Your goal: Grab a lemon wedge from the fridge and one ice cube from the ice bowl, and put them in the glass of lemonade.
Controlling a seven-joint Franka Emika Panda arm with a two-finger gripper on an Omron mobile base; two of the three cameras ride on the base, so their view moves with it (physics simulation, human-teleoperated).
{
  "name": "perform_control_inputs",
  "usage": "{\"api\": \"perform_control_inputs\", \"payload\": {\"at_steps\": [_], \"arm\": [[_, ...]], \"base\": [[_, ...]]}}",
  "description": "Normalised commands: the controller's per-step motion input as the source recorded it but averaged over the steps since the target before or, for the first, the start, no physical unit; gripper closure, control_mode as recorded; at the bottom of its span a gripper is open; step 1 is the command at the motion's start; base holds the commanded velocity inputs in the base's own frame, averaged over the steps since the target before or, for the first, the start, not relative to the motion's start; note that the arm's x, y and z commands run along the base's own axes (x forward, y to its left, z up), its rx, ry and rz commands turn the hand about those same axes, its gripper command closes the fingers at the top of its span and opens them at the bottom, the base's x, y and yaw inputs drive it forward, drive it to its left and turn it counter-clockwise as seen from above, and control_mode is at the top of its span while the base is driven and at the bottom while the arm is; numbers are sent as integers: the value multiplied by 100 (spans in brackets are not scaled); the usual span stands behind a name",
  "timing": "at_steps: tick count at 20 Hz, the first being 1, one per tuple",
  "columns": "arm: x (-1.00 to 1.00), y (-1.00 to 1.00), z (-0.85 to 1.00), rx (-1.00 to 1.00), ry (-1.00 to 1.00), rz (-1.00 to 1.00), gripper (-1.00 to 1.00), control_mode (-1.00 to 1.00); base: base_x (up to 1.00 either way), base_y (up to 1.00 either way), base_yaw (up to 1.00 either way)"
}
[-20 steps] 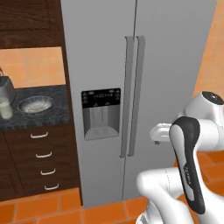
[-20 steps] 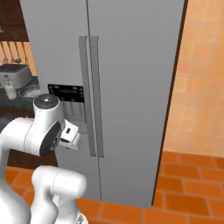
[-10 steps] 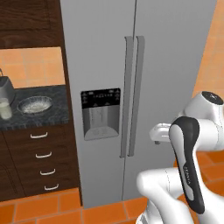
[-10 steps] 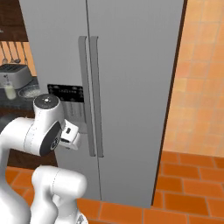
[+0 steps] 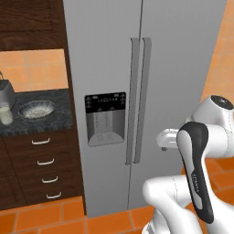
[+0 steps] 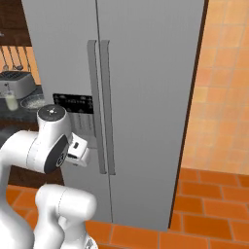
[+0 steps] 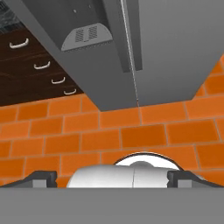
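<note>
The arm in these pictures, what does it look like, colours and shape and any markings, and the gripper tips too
The arm is made of rounded glossy white shells with dark grey, almost black joint sections; one dark band carries small pale lettering, too small to read. A round dark-rimmed cap tops one joint. No loose cables show. The gripper has two small dark grey, blocky fingertips.

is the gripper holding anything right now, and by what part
Nothing is held. In the hand view the gripper is open, its fingertips wide apart with nothing between them, pointing down at the floor in front of the closed fridge.
</note>
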Motion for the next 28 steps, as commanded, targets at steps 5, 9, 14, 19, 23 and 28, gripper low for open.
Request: {"api": "perform_control_inputs", "payload": {"at_steps": [5, 9, 14, 19, 23, 28], "arm": [[-26, -27, 63, -3, -23, 7, -100, -100], [-2, -14, 100, -15, -37, 3, -100, -100], [29, 1, 100, -23, -20, 0, -100, -100], [91, 18, 61, -21, -4, 0, -100, -100], [100, 0, -15, 0, 0, -1, -100, -100], [100, 0, -58, 0, 8, -10, -100, -100]], "base": [[0, 0, 0], [0, 0, 0], [0, 0, 0], [0, 0, 0], [0, 0, 0], [0, 0, 0]]}}
